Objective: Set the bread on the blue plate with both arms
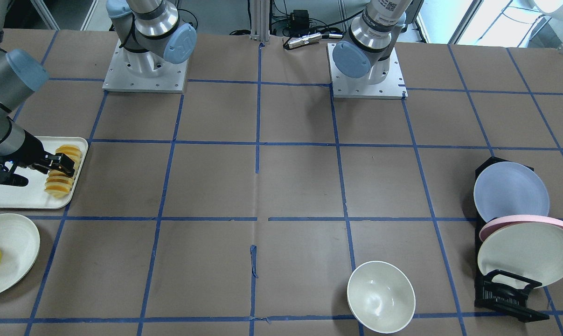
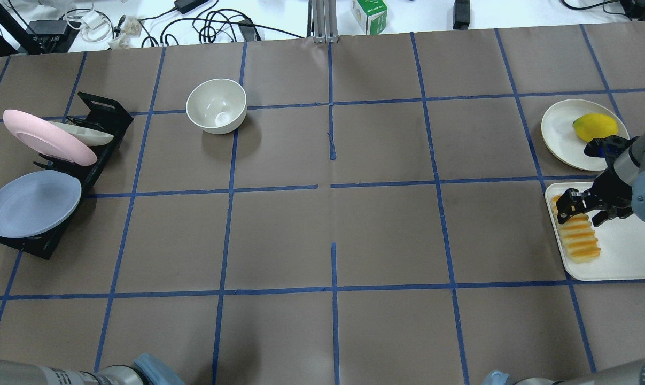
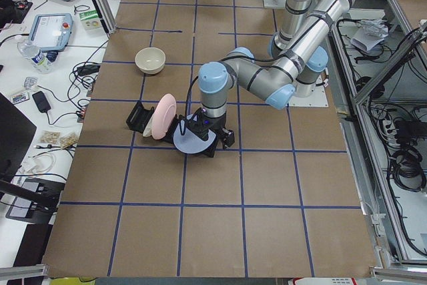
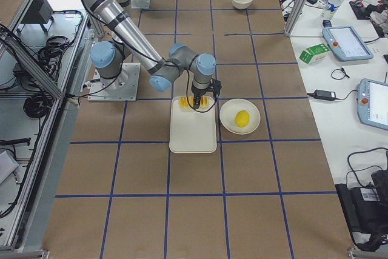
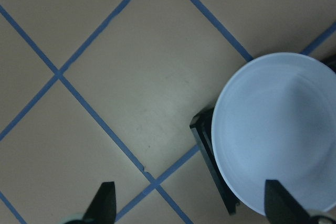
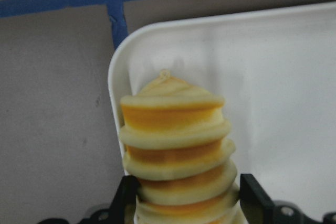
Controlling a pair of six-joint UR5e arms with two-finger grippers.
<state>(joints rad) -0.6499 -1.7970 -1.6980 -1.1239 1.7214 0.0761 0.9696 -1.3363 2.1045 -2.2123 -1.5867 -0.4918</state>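
Overhead view, left to right.

- **Far left:** a black rack [image 2: 104,109] holds three plates on edge, all tilted. The blue plate [image 2: 31,203] is in the slot nearest the robot. The pink plate [image 2: 47,136] is next, and a white plate [image 2: 87,135] sits behind it.
- **Left gripper [image 5: 191,208]:** the side view puts it right at the blue plate. Its wrist cam looks down on that plate and the rack edge. The fingers [image 5: 106,203] are spread wide with nothing between them. I can't tell whether one tip touches the rim.
- **Right of the rack:** a cream bowl [image 2: 216,105] stands upright on the table [image 2: 279,240], well apart from the rack.
- **Middle:** brown cover with a blue tape grid.
- **Far right:** a cream plate [image 2: 554,128] carries a yellow fruit [image 2: 596,127]. It sits just beyond a white tray [image 2: 621,251].
- **Bread [image 2: 581,240]:** it lies flat on the tray, along the edge facing the table centre. It is at the opposite end of the table from the blue plate.
- **Right gripper [image 2: 574,209]:** it is down over the loaf's far end. The wrist cam shows one finger on each side of the slices, still closing on them. The loaf rests on the tray.
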